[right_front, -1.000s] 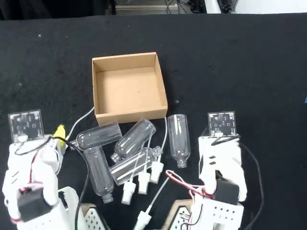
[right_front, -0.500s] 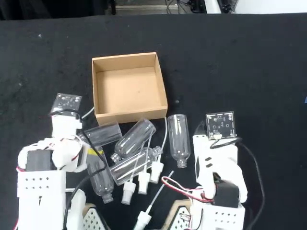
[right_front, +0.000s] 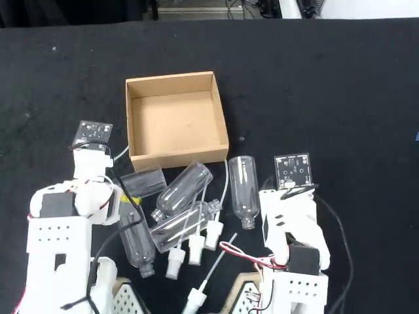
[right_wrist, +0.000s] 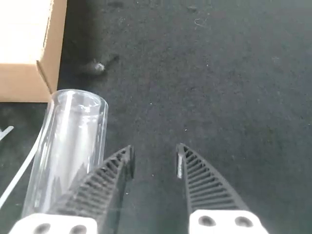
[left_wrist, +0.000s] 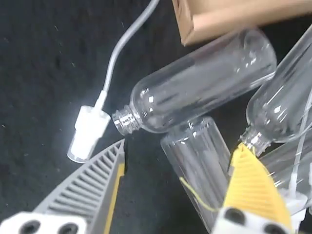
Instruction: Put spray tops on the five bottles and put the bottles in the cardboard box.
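The open cardboard box (right_front: 178, 157) stands on the black table with nothing inside. In front of it lie several clear uncapped bottles (right_front: 184, 190) in a loose heap, with one bottle (right_front: 243, 188) apart on the right. White spray tops (right_front: 196, 248) with thin tubes lie among them. My left gripper (left_wrist: 180, 146) is open over the heap's left side. Its grey and yellow fingers straddle the end of one lying bottle (left_wrist: 195, 161), below another bottle (left_wrist: 200, 87). My right gripper (right_wrist: 154, 150) is open over bare cloth, just beside the separate bottle (right_wrist: 73, 146).
A loose spray top (left_wrist: 87, 134) with its tube lies on the cloth by the left gripper's grey finger. Another spray top (right_front: 196, 297) lies near the front edge between the arm bases. The box corner (right_wrist: 46, 73) is off to the left of the right gripper.
The left arm swung in from the table's left edge to the heap of bottles. The right arm shifted slightly left, toward the separate bottle.
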You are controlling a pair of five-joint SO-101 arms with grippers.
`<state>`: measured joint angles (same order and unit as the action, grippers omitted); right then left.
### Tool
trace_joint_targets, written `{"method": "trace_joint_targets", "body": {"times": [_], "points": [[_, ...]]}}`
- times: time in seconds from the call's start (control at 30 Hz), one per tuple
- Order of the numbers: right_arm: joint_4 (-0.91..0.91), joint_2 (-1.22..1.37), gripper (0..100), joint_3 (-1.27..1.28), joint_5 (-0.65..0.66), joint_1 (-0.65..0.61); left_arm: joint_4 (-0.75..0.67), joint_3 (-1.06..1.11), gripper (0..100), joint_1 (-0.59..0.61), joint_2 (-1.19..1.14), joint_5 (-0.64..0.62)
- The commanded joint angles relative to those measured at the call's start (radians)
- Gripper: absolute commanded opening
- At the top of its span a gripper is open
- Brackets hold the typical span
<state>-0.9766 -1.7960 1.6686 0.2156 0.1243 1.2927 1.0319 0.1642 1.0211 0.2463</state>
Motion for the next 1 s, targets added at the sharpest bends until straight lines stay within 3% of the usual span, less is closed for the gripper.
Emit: {"method": "trace_joint_targets", "body": {"times": [0.0,0.33,0.5,0.77,0.97], "points": [[0.012,-0.101,13.4,-0.002,0.002,-0.011,0.008,0.038,33,-0.056,-0.1,-0.011],[0.018,-0.101,13.5,0.008,0.002,-0.012,0.003,0.071,33,-0.166,-0.155,-0.388],[0.02,-0.101,13.6,0.012,0.002,-0.012,-0.02,0.117,32,-0.17,-0.155,-0.298],[0.02,-0.101,13.6,0.012,0.002,-0.012,-0.265,0.314,32,-0.16,-0.155,-0.259],[0.02,-0.101,13.6,0.012,0.002,-0.012,-0.265,0.288,14,-0.16,-0.155,-0.253]]}}
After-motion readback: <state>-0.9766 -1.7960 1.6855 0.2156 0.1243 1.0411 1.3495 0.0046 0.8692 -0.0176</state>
